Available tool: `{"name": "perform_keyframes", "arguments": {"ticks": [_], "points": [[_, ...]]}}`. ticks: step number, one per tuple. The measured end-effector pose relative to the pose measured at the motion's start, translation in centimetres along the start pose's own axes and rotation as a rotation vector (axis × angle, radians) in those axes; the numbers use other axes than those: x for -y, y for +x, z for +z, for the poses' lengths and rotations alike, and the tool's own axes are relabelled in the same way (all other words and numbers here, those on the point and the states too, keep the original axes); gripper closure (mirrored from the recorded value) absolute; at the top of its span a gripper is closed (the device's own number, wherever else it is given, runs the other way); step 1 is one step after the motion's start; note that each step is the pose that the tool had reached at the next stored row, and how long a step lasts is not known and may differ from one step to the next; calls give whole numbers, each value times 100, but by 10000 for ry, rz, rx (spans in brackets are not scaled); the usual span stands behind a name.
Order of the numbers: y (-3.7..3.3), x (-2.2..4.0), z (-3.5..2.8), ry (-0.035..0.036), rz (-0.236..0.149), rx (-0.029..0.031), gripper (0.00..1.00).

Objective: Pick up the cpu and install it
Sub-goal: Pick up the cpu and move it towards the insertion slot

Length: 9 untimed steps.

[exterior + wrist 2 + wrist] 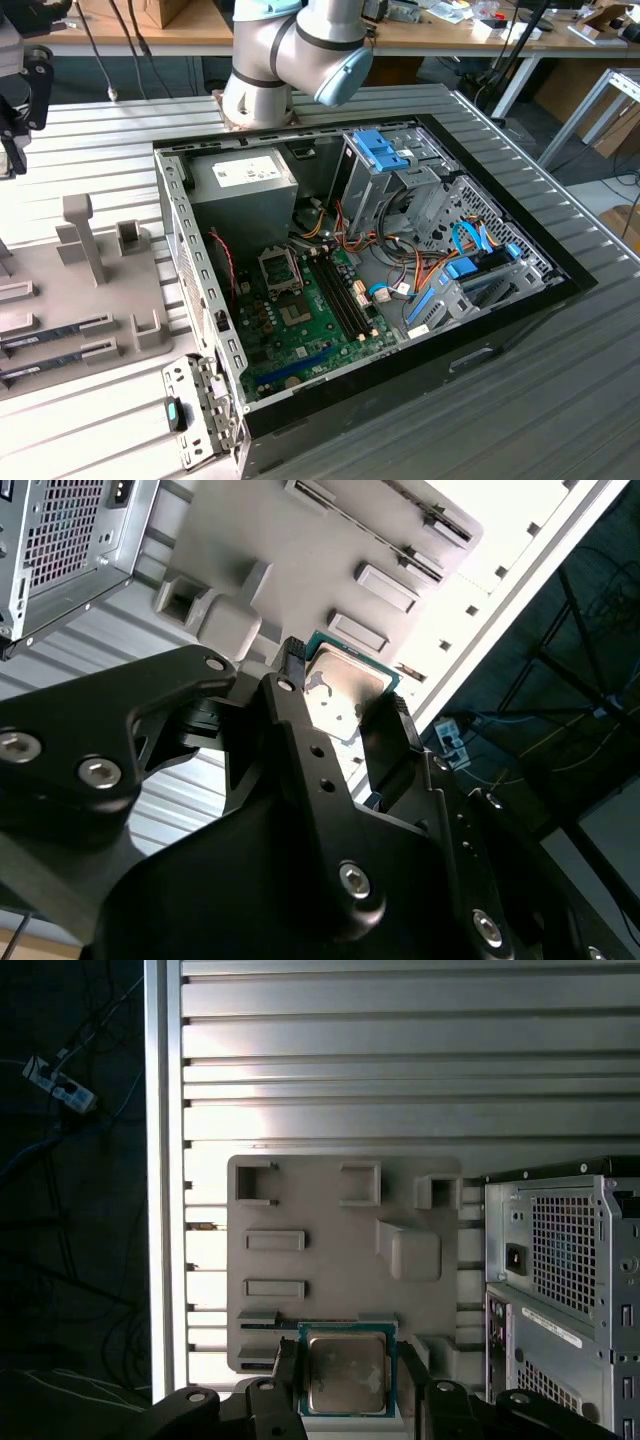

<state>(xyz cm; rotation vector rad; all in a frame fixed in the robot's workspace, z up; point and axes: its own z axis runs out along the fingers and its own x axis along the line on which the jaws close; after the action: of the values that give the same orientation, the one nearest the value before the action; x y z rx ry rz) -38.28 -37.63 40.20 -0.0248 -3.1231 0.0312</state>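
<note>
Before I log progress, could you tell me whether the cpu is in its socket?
Out: the gripper holds the cpu over the grey tray.

We see a robotics lab or workshop: a robot arm stands on a ribbed metal table, an open computer case lies beside a grey parts jig, and cluttered wooden benches stand behind.

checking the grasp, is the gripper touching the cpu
Touching. In the second wrist view the gripper clamps the cpu: its fingers meet opposite edges, no gap.
</note>
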Motion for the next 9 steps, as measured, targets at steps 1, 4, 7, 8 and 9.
{"name": "perform_keyframes", "arguments": {"ticks": [1,4,7,8,9], "points": [[-7,0,0,0,0,1,53],[-35,0,0,0,0,0,53],[-66,-1,-1,1,-1,-1,53],[-76,-1,0,0,0,0,53],[-84,-1,0,0,0,0,53]]}}
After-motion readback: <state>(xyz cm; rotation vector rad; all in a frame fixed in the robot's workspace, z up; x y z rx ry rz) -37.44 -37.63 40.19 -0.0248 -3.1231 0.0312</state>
